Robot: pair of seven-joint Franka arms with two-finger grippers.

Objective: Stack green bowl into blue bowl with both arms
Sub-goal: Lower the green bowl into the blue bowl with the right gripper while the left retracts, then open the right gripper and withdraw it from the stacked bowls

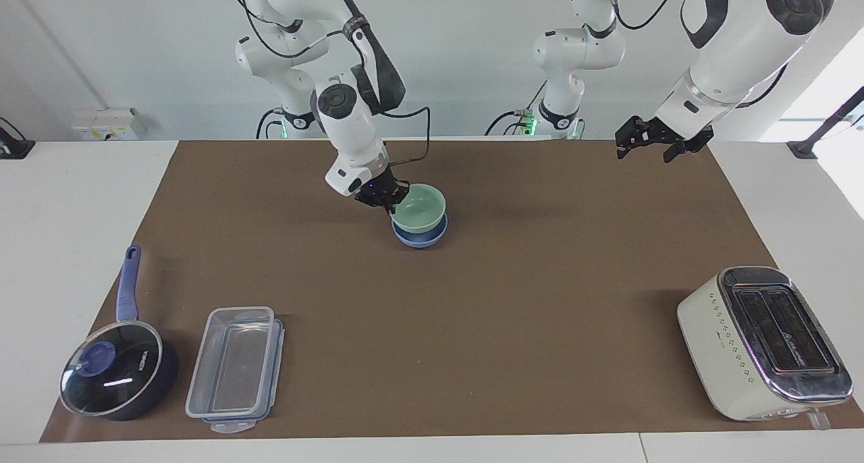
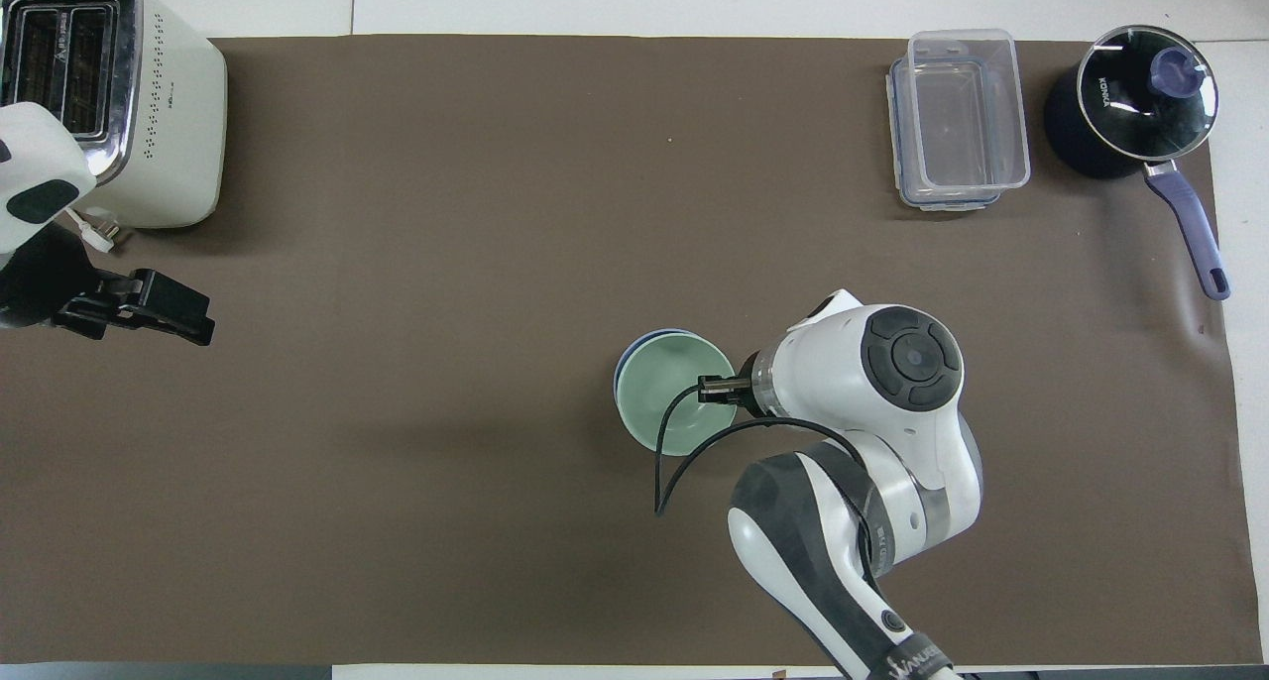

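Note:
The pale green bowl (image 1: 421, 207) (image 2: 662, 391) is being lowered level into the blue bowl (image 1: 420, 237) (image 2: 626, 355), which stands on the brown mat (image 1: 472, 314) toward the robots' side of its middle. Only a thin edge of the blue bowl shows in the overhead view. My right gripper (image 1: 389, 199) (image 2: 710, 391) is shut on the green bowl's rim, on the side toward the right arm's end. I cannot tell whether the green bowl rests fully on the blue one. My left gripper (image 1: 644, 150) (image 2: 186, 313) hangs open and empty, high over the mat's edge at the left arm's end.
A cream toaster (image 1: 763, 341) (image 2: 109, 95) stands at the left arm's end, far from the robots. A clear lidded container (image 1: 235, 368) (image 2: 957, 115) and a dark blue saucepan with a glass lid (image 1: 115, 375) (image 2: 1140, 100) stand at the right arm's end.

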